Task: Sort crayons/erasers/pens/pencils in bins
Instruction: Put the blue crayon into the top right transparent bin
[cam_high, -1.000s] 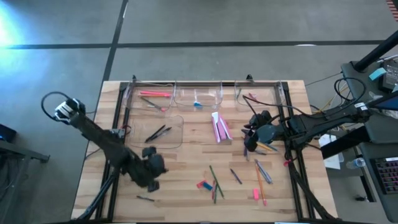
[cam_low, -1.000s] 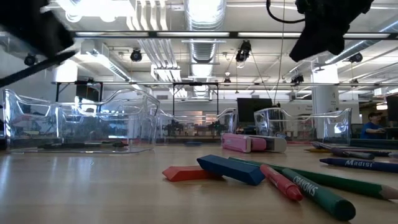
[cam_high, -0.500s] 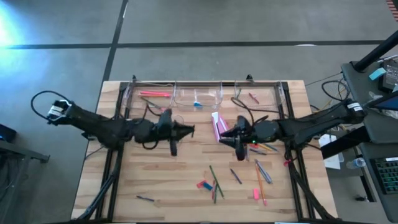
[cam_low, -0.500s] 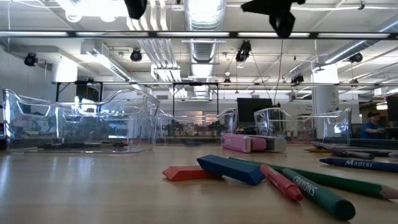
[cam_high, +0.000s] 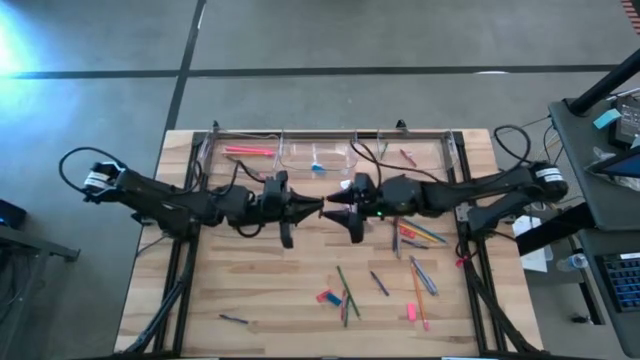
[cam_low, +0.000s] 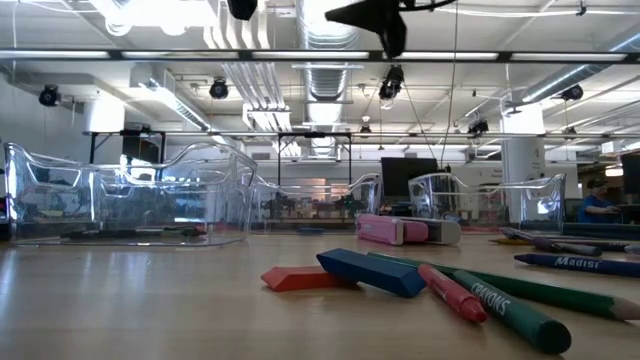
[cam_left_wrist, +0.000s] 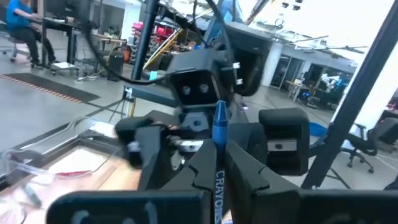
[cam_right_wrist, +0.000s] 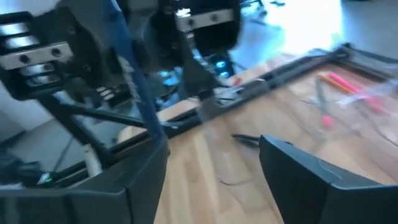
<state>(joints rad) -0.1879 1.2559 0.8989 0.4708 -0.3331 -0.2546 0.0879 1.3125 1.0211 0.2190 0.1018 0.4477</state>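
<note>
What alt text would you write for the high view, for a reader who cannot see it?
Seen from above, the left tool and right tool meet tip to tip over the middle of a wooden table. Clear bins line the far edge; crayons and erasers lie scattered nearer.

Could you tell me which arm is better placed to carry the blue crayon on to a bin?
The left. Its left gripper is shut on the blue crayon, raised above mid-table. The right gripper faces it tip to tip but stands open and holds nothing.
</note>
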